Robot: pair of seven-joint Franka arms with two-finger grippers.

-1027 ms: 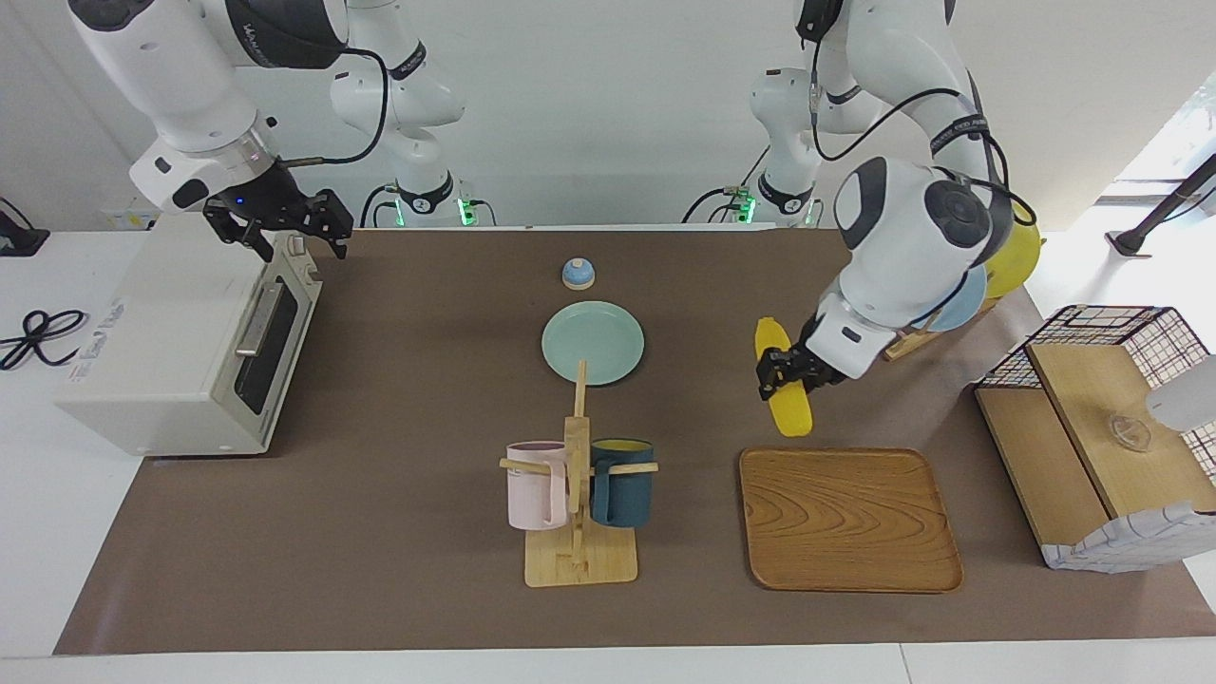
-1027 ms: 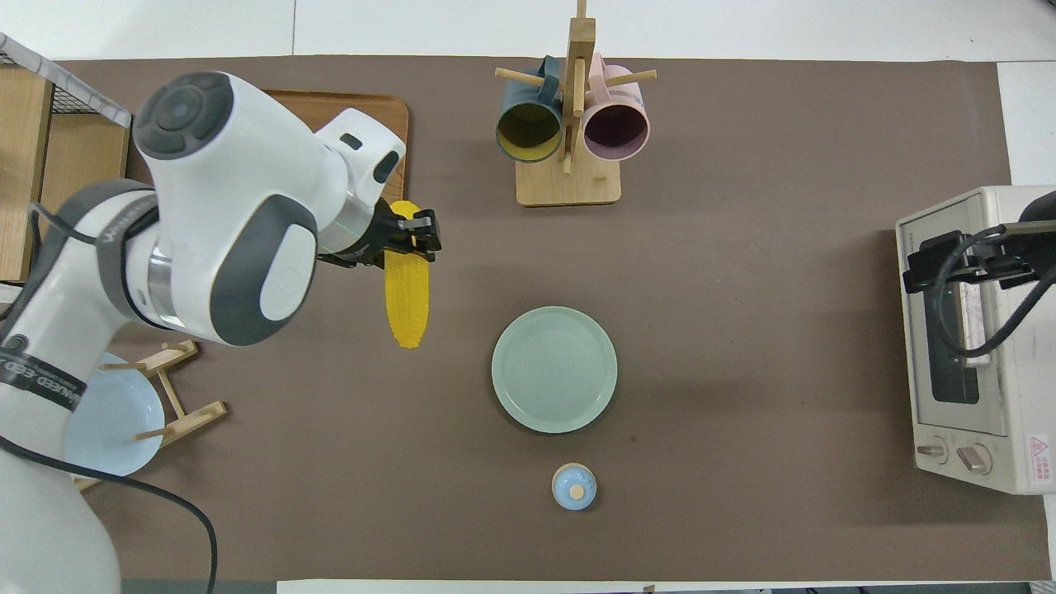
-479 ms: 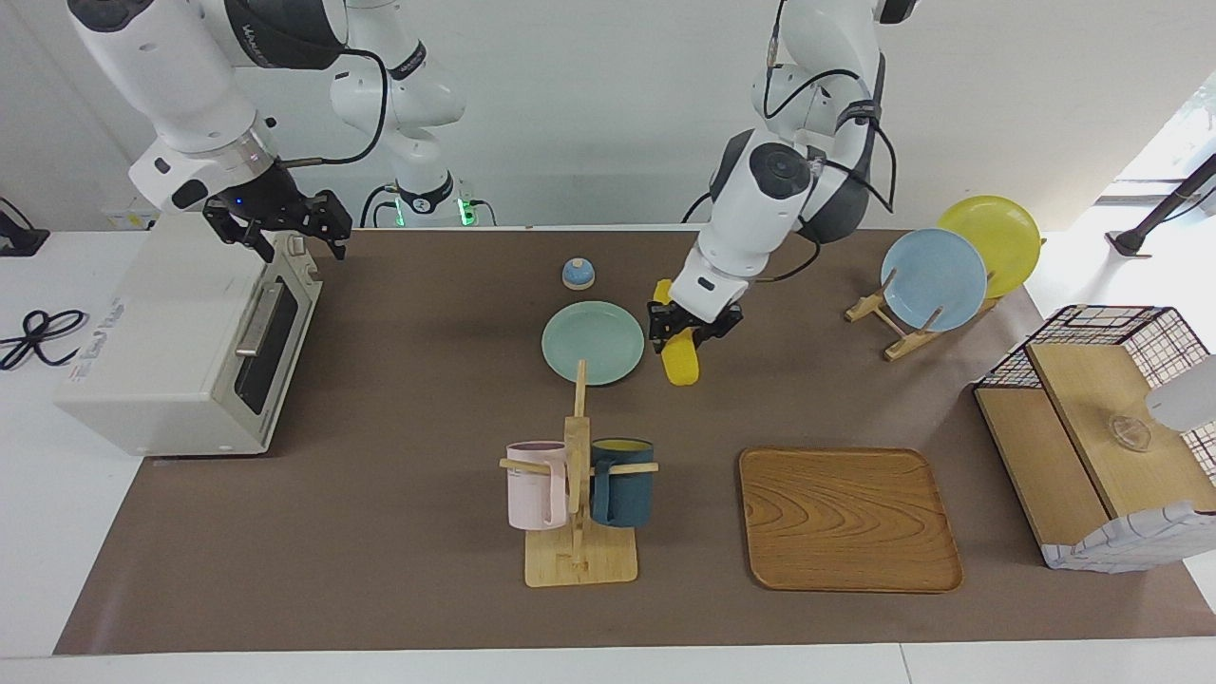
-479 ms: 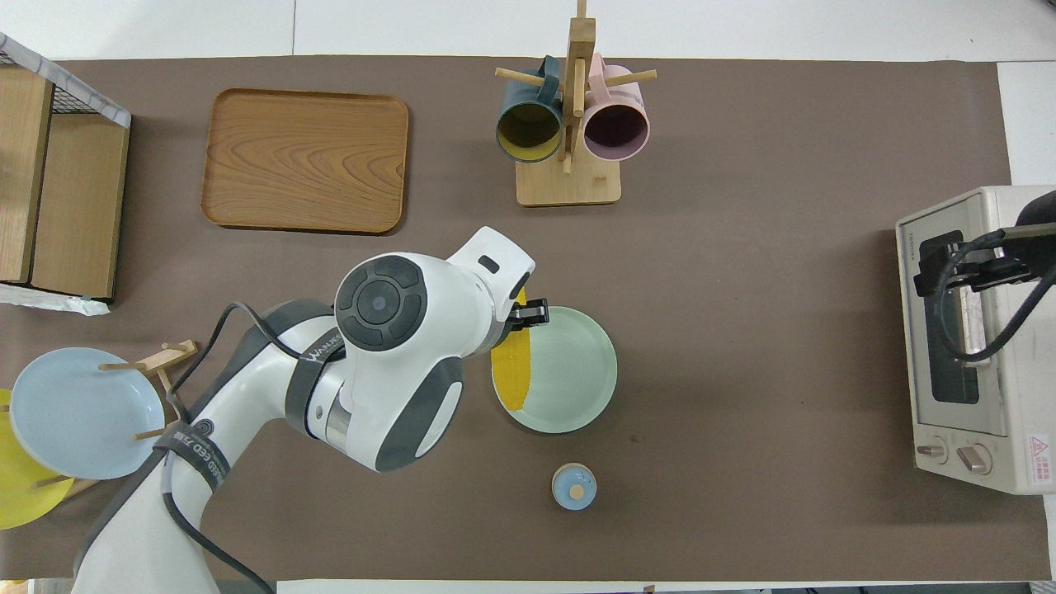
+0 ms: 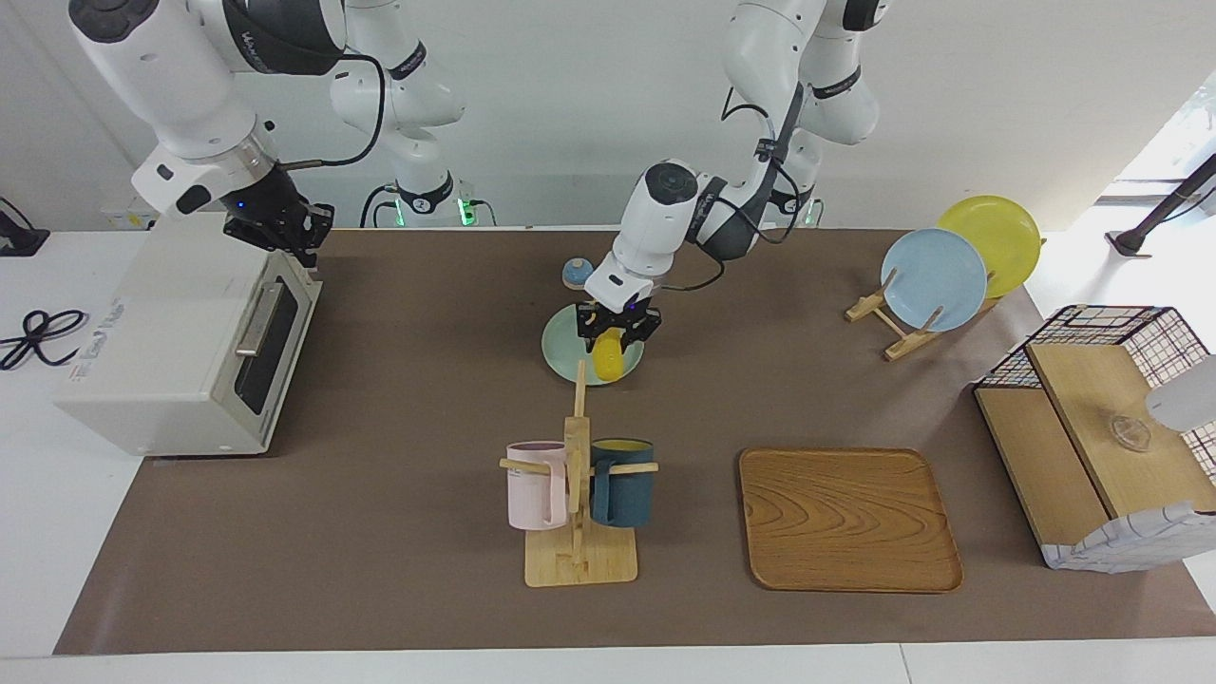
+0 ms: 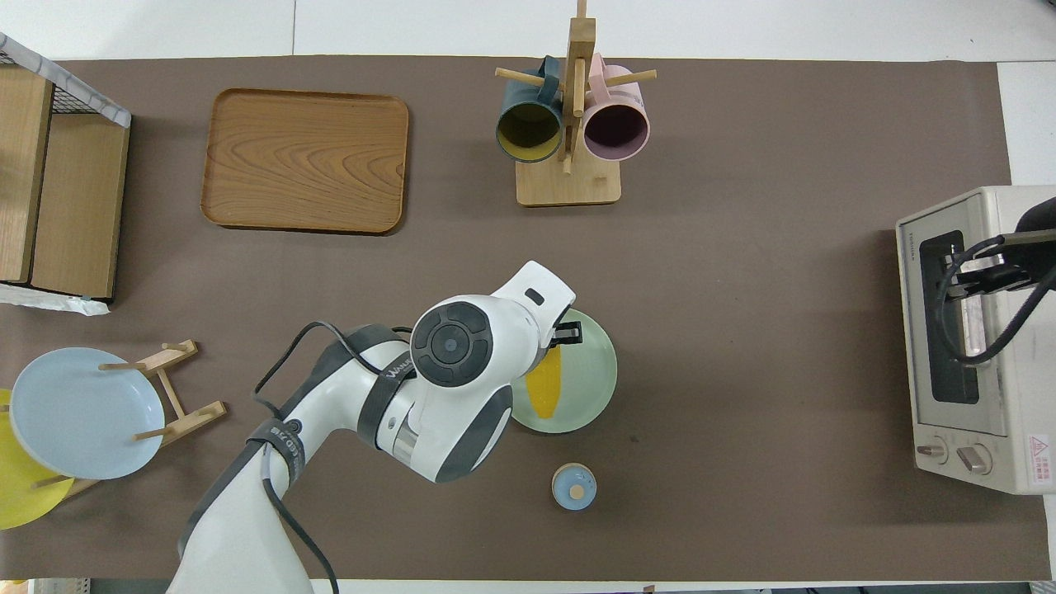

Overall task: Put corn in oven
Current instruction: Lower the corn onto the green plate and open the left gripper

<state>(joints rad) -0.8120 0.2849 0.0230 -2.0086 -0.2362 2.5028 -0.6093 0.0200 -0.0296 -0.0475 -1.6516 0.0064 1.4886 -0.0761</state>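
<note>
Since a moment ago the left gripper [image 5: 617, 328] has carried the corn [image 5: 609, 358] sideways, and now it holds it pinched over the green plate [image 6: 598, 371]. The right gripper [image 5: 282, 231] has shifted a little above the oven [image 5: 180, 342]; whether its fingers are apart I cannot tell. The oven door is closed.

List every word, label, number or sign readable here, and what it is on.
Left arm link: white lettering, too blurred to read.
Right arm link: white lettering, unreadable.
Oven, top: faint printed label, illegible.
Oven front: red warning triangle sticker; its text is too small to read.
</note>
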